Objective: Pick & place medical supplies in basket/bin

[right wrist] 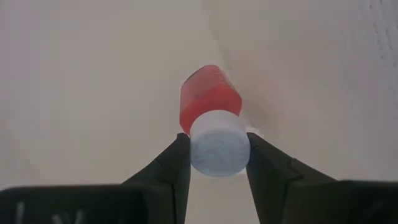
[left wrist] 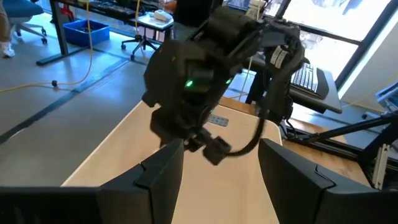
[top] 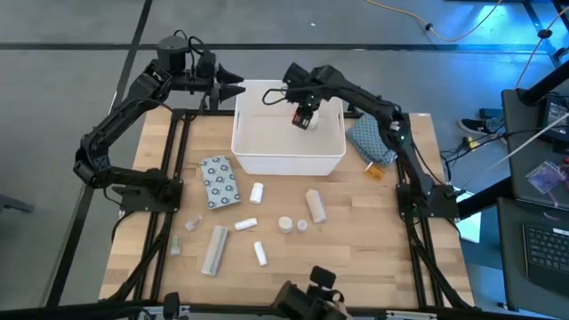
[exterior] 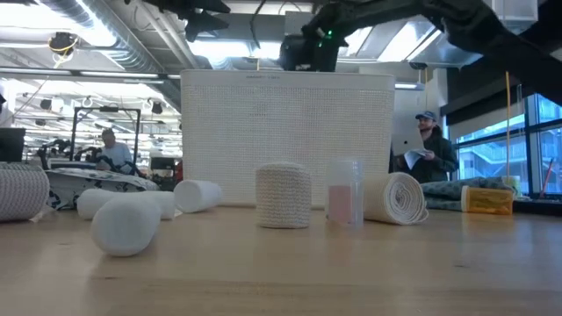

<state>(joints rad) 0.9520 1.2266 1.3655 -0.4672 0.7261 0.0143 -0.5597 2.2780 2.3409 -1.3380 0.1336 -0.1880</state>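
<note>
The white bin (top: 289,133) stands at the far middle of the table. My right gripper (top: 305,116) hangs over its inside, shut on a red bottle (right wrist: 208,93) with a white cap. My left gripper (top: 233,87) hovers open and empty by the bin's far left corner, pointing toward the right arm. White and beige rolls (top: 316,205), a grey dotted packet (top: 219,181) and a long pale tube (top: 214,250) lie on the wood in front of the bin. My right gripper pinches the bottle's white cap (right wrist: 205,149) between its two fingers, one on each side. The fingers slant steeply down from above. The red body points away from the fingers, down into the bin beside one wall, lifted clear of the table.
A blue-grey patterned cloth (top: 371,140) with a yellow item (top: 377,172) lies right of the bin. More small rolls (top: 245,224) and a small bottle (exterior: 345,191) are scattered near the middle. People show in the room behind the table in the low view.
</note>
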